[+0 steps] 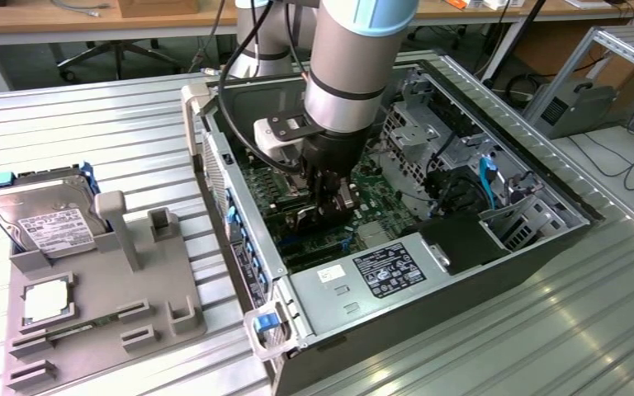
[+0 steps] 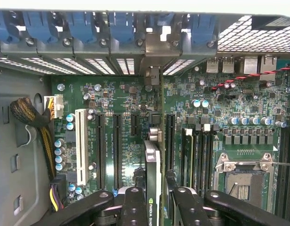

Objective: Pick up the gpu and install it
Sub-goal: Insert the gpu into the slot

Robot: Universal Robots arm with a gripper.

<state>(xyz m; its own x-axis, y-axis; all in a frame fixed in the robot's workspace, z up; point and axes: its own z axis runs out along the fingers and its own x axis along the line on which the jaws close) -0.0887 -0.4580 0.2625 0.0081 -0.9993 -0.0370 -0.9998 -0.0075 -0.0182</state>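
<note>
- Black fingers (image 2: 135, 207) of our gripper (image 2: 153, 207) stand partly closed, clamped on either side of the gpu (image 2: 153, 174), which we see edge-on, standing upright between them.
- We see the gpu low over the green motherboard (image 2: 126, 94), in line with the long black expansion slots (image 2: 117, 150); whether it is seated we cannot tell. Its silver bracket (image 2: 154, 56) reaches the case's rear wall among the blue slot clips (image 2: 84, 28).
- In the exterior view we see the gripper (image 1: 328, 194) inside the open computer case (image 1: 560, 194), over the motherboard (image 1: 378, 202).
- Within the case also sit a silver power supply (image 1: 389, 268) with a label, a metal drive cage (image 1: 422, 124) and a blue cable (image 1: 488, 181).
- We see the empty CPU socket (image 2: 244, 181) beside the memory slots (image 2: 194, 155).
- To the exterior view's left, a grey holder tray (image 1: 130, 305) carries a silver hard drive (image 1: 47, 219) standing upright and a small square CPU chip (image 1: 47, 301) lying flat.
</note>
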